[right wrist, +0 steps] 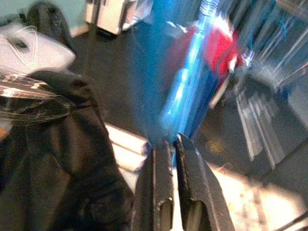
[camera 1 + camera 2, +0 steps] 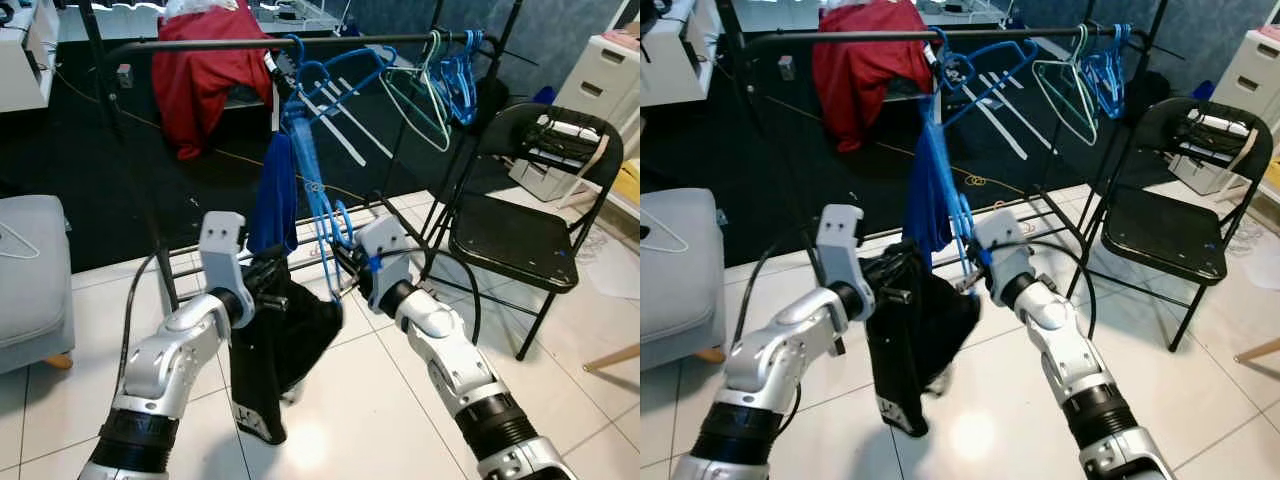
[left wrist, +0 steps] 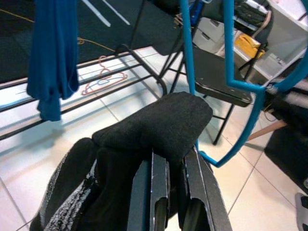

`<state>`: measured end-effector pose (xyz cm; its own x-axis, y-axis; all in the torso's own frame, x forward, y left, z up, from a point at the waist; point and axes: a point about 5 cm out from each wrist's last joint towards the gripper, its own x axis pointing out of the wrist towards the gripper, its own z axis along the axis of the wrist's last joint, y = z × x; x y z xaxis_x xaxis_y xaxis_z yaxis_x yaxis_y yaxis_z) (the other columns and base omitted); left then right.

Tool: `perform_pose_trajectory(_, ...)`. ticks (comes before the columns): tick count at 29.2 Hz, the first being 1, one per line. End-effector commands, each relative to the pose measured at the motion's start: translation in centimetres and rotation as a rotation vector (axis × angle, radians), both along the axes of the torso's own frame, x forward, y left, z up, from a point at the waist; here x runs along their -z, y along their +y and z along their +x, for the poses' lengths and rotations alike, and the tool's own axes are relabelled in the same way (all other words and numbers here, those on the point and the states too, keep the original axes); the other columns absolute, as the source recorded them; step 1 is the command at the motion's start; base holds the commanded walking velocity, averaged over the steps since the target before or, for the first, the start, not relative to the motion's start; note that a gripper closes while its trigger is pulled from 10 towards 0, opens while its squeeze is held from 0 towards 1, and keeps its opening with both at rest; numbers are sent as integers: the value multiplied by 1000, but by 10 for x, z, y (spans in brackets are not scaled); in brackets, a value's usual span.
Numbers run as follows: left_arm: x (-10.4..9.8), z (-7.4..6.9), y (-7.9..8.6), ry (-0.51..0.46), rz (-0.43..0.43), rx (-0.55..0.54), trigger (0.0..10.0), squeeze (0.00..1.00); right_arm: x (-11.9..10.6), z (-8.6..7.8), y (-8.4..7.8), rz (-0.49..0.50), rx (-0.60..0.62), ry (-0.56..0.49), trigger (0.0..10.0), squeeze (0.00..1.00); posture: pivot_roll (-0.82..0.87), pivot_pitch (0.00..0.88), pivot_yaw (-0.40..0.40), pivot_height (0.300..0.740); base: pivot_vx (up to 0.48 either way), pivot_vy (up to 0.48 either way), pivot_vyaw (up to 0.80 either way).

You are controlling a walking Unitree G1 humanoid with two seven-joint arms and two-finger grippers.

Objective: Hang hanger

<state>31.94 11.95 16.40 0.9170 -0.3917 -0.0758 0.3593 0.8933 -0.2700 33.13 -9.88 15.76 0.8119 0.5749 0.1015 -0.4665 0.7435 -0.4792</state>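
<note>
Black rail (image 2: 200, 45) carries hangers (image 2: 440, 80), perhaps red garment (image 2: 205, 70).

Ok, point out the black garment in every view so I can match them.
Left eye view: black garment hangs low centre from the left gripper.
Right eye view: garment low centre again.
Left wrist view: garment bunched over that gripper.
Right wrist view: garment, a dark mass beside the right gripper.
Shared landmark: blue hanger, pinched by the right gripper.

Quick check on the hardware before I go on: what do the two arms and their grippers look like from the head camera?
Both arms are silver with rounded joint housings and ribbed black cuffs near the base. The left gripper and right gripper each have two long black fingers behind a pale boxy wrist block. A black cable loops along each arm. The right wrist carries a small blue tag.
</note>
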Motion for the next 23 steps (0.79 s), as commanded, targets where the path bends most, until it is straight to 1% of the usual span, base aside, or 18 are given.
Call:
perform_pose_trajectory(1, -2, 1, -6, -20, -16, 2, 10000, 0, -4, -5, 4, -64, -2, -189, 10000, 0, -69, 54, -60, 740, 0, 0, 0)
perform_pose_trajectory(2, -2, 1, -6, -20, -16, 2, 10000, 0, -4, -5, 4, -64, -2, -189, 10000, 0, -69, 54, -60, 740, 0, 0, 0)
perform_pose_trajectory(3, 2, 1, -6, -26, 0, -4, 10000, 0, -14, -7, 4, -56, 37, -352, 10000, 0, -69, 54, -57, 740, 0, 0, 0)
perform_pose_trajectory(4, 4, 1, -7, -30, 14, -8, 10000, 0, -21, -10, 6, -50, 49, -447, 10000, 0, -69, 54, -57, 740, 0, 0, 0)
perform_pose_trajectory(5, 7, 0, -10, -34, 32, 16, 10000, 0, -35, -13, 11, -66, 34, -575, 10000, 0, -65, 52, -53, 740, 0, 0, 0)
perform_pose_trajectory(6, 7, 0, -10, -34, 32, 16, 10000, 0, -35, -13, 11, -66, 34, -575, 10000, 0, -65, 52, -53, 740, 0, 0, 0)
perform_pose_trajectory(7, 7, -1, -12, -34, 37, 36, 10000, 0, -42, -14, 14, -62, 28, -610, 10000, 0, -65, 52, -53, 740, 0, 0, 0)
perform_pose_trajectory(8, 7, -1, -12, -34, 37, 36, 10000, 0, -42, -14, 14, -62, 28, -610, 10000, 0, -65, 52, -53, 740, 0, 0, 0)
perform_pose_trajectory(9, 6, -2, -15, -41, 35, 64, 10000, 0, -50, -14, 19, -66, 15, -657, 10000, 0, -63, 51, -51, 740, 0, 0, 0)
perform_pose_trajectory(10, 6, -2, -15, -41, 35, 64, 10000, 0, -50, -14, 19, -66, 15, -657, 10000, 0, -63, 51, -51, 740, 0, 0, 0)
perform_pose_trajectory(11, 5, -3, -18, -47, 26, 89, 10000, 0, -56, -15, 23, -75, -2, -705, 10000, 0, -63, 51, -51, 740, 0, 0, 0)
perform_pose_trajectory(13, -1, -7, -23, -77, 6, 140, 10000, 0, -78, -17, 31, -86, -54, -856, 10000, 0, -61, 56, -51, 740, 0, 0, 0)
perform_pose_trajectory(14, -1, -7, -23, -77, 6, 140, 10000, 0, -78, -17, 31, -86, -54, -856, 10000, 0, -61, 56, -51, 740, 0, 0, 0)
perform_pose_trajectory(16, -4, -8, -25, -99, -6, 159, 10000, 0, -93, -20, 37, -93, -99, -985, 10000, 0, -63, 62, -51, 740, 0, 0, 0)
perform_pose_trajectory(18, -6, -8, -26, -115, -19, 165, 10000, 0, -95, -17, 40, -102, -124, -994, 10000, 0, -66, 65, -47, 740, 0, 0, 0)
perform_pose_trajectory(19, -8, -8, -27, -130, -36, 173, 10000, 0, -92, -13, 43, -146, -162, -980, 10000, 0, -66, 65, -47, 740, 0, 0, 0)
perform_pose_trajectory(21, -11, -9, -29, -149, -49, 185, 10000, 0, -86, -10, 44, -206, -200, -993, 10000, 0, -62, 69, -45, 740, 0, 0, 0)
perform_pose_trajectory(23, -12, -10, -30, -154, -48, 190, 10000, 0, -85, -11, 44, -220, -207, -1010, 10000, 0, -62, 69, -45, 740, 0, 0, 0)
